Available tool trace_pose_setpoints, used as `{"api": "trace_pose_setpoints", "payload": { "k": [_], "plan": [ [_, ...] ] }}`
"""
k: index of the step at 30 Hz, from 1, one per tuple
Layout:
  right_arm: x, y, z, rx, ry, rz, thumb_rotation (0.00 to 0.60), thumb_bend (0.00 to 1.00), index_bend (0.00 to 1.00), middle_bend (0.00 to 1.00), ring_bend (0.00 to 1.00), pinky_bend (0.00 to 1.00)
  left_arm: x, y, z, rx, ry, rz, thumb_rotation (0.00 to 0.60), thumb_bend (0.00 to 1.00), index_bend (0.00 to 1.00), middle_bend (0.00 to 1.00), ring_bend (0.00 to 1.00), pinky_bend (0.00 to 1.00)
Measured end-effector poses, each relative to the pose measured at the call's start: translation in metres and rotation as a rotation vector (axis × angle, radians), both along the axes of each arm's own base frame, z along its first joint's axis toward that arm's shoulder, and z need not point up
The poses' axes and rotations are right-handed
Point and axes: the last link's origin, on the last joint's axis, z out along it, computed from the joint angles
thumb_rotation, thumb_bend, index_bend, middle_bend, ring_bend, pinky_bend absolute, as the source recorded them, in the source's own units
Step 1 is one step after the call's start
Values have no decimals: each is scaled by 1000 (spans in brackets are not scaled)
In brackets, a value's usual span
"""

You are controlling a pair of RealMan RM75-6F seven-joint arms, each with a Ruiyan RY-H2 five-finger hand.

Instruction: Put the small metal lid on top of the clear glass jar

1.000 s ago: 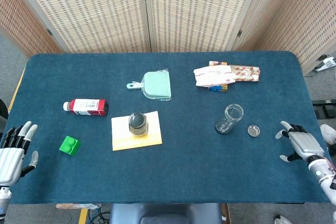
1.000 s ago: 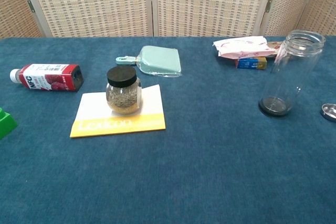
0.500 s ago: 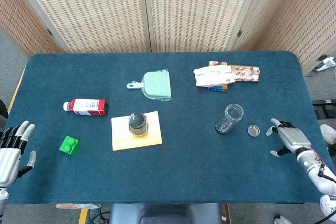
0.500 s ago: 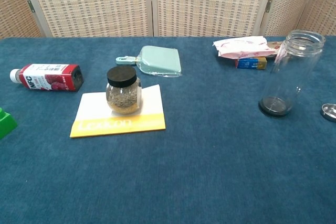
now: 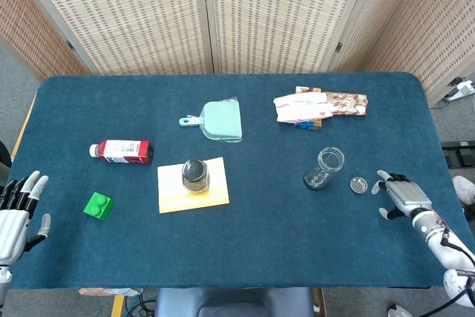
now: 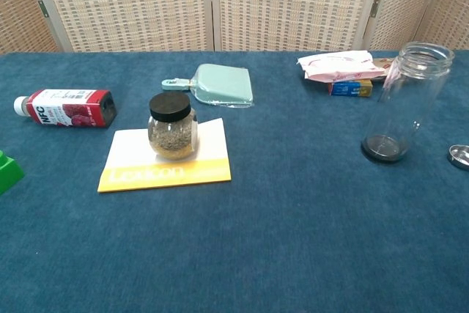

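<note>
Lid [image 5: 358,185] flat beside upright, open-mouthed jar [image 5: 324,168].

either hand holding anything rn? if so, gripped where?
Nothing is held. The right hand is open beside the small metal lid, not touching it. The left hand is open at the table's near-left edge.

Blue table [image 5: 267,235]: jar [image 5: 324,168], lid [image 5: 358,185], bottle [image 5: 121,151], dustpan [image 5: 216,120].

The clear glass jar [image 5: 323,168] is seen upright and uncapped on the worktop [image 5: 267,220], with the small metal lid [image 5: 358,185] lying just to its right. The right robot hand [image 5: 398,194] is positioned near the lid, fingers spread, nothing held. The left robot hand [image 5: 15,217] is held open at the near-left edge.
</note>
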Motion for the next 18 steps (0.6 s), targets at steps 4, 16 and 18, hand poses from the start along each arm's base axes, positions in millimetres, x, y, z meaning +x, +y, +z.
{"api": "trace_pose_setpoints", "payload": {
  "k": [4, 16, 18],
  "plan": [
    [1, -5, -5, 6, -4, 1, 600, 390, 339, 0, 0, 0, 0, -1, 1, 5, -2, -2, 600, 495, 0, 0, 0, 0],
    [6, -8, -10, 7, -17, 16, 600, 390, 339, 0, 0, 0, 0, -2, 4, 7, -6, -4, 600, 494, 0, 0, 0, 0],
    [6, -8, -10, 7, -16, 17, 600, 390, 339, 0, 0, 0, 1, -2, 4, 8, -6, -5, 600, 494, 0, 0, 0, 0]
  ]
}}
